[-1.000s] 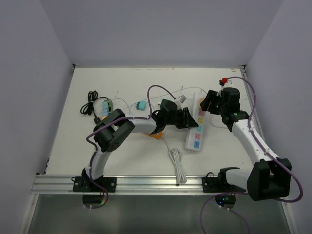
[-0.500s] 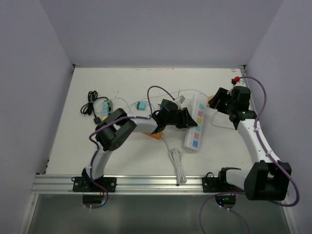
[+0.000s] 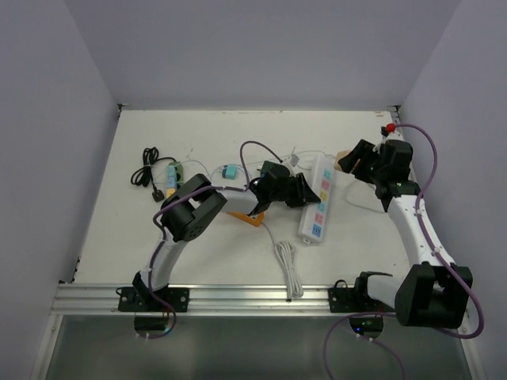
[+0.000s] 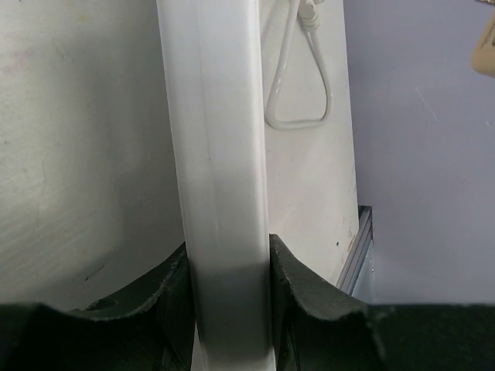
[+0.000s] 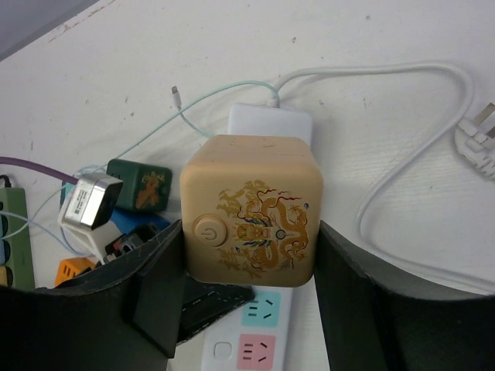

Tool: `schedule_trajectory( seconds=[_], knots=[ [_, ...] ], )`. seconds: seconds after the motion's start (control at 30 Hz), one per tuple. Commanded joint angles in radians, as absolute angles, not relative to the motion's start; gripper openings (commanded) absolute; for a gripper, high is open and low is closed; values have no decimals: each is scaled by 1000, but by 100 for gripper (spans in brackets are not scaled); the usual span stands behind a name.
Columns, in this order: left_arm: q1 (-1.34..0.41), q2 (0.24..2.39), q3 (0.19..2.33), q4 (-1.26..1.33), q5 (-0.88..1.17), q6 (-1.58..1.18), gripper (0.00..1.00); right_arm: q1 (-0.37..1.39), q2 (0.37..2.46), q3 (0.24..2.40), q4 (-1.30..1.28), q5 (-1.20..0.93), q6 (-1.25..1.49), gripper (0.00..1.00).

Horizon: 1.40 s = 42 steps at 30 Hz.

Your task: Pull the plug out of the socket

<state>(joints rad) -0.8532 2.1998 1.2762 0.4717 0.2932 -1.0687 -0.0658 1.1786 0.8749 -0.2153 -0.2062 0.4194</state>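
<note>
A white table [image 3: 198,134] is carrying the layout. The left gripper [image 4: 230,309] is clamping the power strip [image 4: 216,154], jaws partly closed on its sides. The right gripper [image 5: 251,259] is gripping the cube plug [image 5: 251,209], lifted clear near the strip's far end.

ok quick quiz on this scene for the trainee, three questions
1. True or false: the left tool clamps the strip.
2. Which holds the cube? A left tool, B right tool.
3. Fill in: the cube is ___ the strip (on/off).
Key: 1 true; 2 B; 3 off.
</note>
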Motion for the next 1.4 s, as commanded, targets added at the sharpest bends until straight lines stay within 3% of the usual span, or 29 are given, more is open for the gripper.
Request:
schedule_trajectory(
  seconds=[0.0,0.1,0.17,0.23,0.33,0.57,0.73,1.0,1.23,1.37],
  knots=[
    [-857,2272,1356,410,213,-954,32,-66,1146,903,-167,-242,456,9],
    [-865,2316,1440,371,215,-943,45,-66,1147,908,-172,-244,456,9],
    [-867,2325,1465,364,218,-950,66,-66,1146,908,-178,-241,453,9],
    [-868,2329,1476,338,221,-937,78,-66,1144,907,-179,-238,454,9],
    [-868,2306,1460,308,216,-910,87,-66,1135,904,-178,-244,463,10],
    [-868,2120,1348,218,147,-793,91,-66,1138,905,-172,-261,483,11],
    [-868,2031,1408,32,80,-660,91,-66,1135,897,-166,-261,488,12],
    [-870,1758,1292,-73,35,-572,91,-51,1244,899,-89,-425,528,16],
    [-867,1386,1201,-185,-58,-425,94,198,1423,976,-103,-370,468,18],
    [-842,1223,1169,-333,-256,-321,100,251,1515,983,-60,-334,497,19]
  ],
)
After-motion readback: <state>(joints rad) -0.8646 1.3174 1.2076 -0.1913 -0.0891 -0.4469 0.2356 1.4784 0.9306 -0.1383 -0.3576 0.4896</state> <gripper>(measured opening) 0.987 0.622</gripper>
